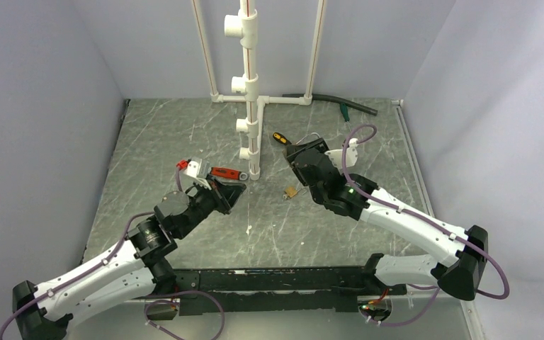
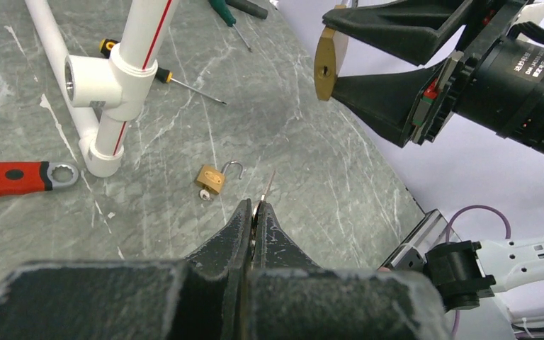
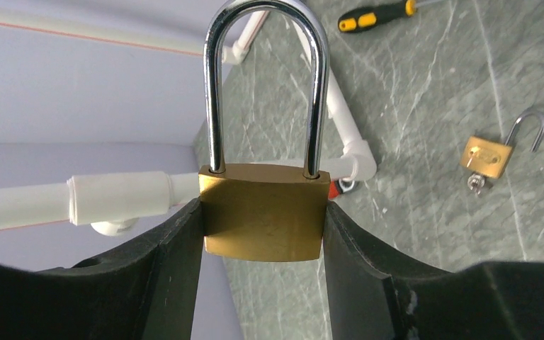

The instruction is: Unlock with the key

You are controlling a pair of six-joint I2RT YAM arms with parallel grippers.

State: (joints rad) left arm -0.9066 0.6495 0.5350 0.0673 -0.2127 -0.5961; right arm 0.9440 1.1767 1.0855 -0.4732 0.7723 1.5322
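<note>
The left fingers (image 2: 237,234) pinch the key (image 2: 268,185), its length pointing straight out past their tips (edge-on). The right fingers (image 3: 177,262) clamp the brass padlock (image 3: 263,212).

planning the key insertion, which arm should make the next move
Left. The left tool is shut on the key, whose tip points out toward the large padlock. The right tool just grips that padlock's body, its keyhole turned toward the left arm, so it should probably hold steady.

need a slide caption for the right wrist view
Right claw grips a brass padlock by its body, shackle shut; a smaller open padlock lies on the table beyond.
</note>
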